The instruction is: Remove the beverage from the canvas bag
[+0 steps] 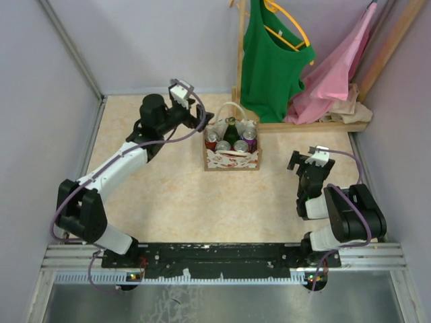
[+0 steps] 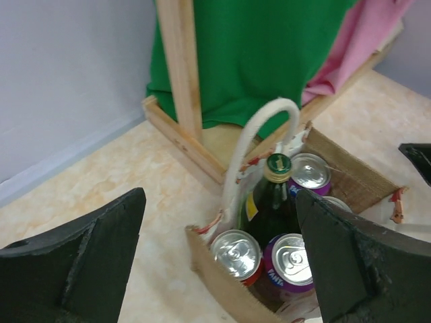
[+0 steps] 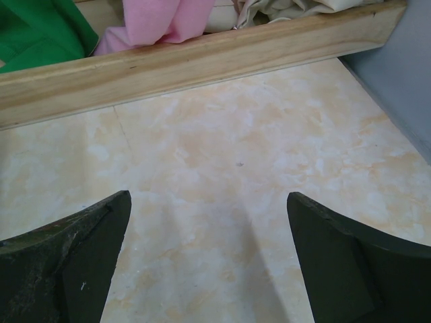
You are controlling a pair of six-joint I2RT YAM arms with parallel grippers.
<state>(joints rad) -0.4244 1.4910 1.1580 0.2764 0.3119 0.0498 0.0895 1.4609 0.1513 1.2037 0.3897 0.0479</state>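
Cream canvas bag (image 1: pixel 232 159) stood mid-surface in front of the wooden rack (image 1: pixel 303 126), with the green bottle (image 2: pixel 273 202) and the cans (image 2: pixel 236 250) all inside, so no beverage was out yet. The left gripper (image 2: pixel 219 195) hovered just beside the bag, fingers spread wide and empty; reaching in, gripping and lifting were all left to do. The right gripper (image 3: pixel 209 202) hung well apart, fingers parted over bare surface (image 3: pixel 222 148). The bottle and looped handle (image 2: pixel 256 134) partly hid the far cans.

We reach our left arm (image 1: pixel 121 161) far forward and slightly rightward, our left gripper (image 1: pixel 204 125) with its jaws spread wide. Our right arm (image 1: pixel 343 212) sits folded near its base, our right gripper (image 1: pixel 296 160) likewise parted wide and pointing nearly level.
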